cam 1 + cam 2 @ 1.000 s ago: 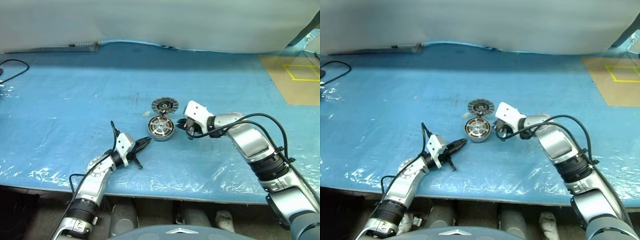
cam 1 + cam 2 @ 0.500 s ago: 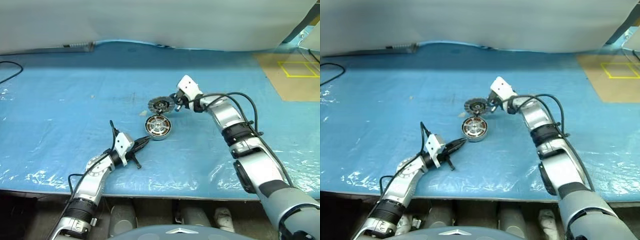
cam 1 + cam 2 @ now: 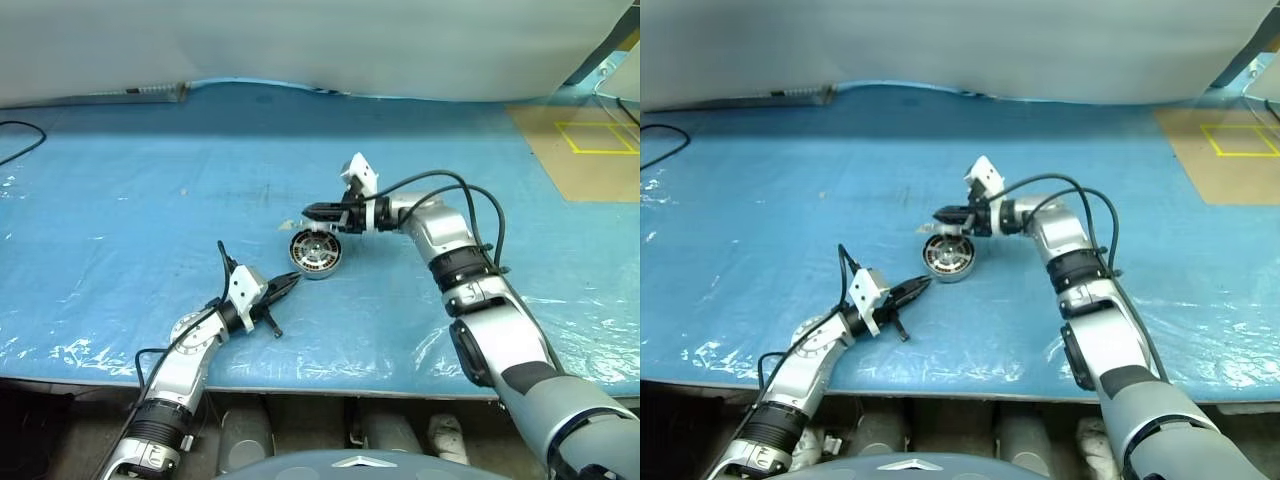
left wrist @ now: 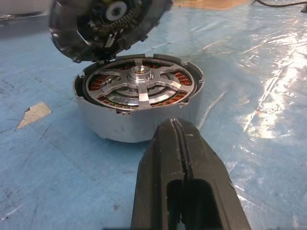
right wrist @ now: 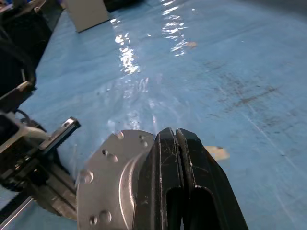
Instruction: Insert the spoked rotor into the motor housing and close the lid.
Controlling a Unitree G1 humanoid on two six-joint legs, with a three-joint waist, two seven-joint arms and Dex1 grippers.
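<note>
Spoked rotor [image 4: 139, 85] seated inside motor housing [image 4: 129, 122] on blue desk [image 3: 120, 200], copper windings visible in left wrist view. Lid [image 4: 108, 24] pinched by right tool [image 3: 312, 212], tilted just above housing. Left tool [image 3: 292, 281] pressed together nearby. No readable writing.

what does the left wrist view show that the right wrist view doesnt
Left wrist view alone: the motor housing standing on the blue table cover, the spoked rotor already seated inside over the copper windings, and the shut left gripper just short of it.

Right wrist view alone: the plain grey back of the lid, with the shut right gripper clamped on its edge.

Both: the lid, raised off the cover; the left wrist view has its dark finned face, tilted above the housing.
</note>
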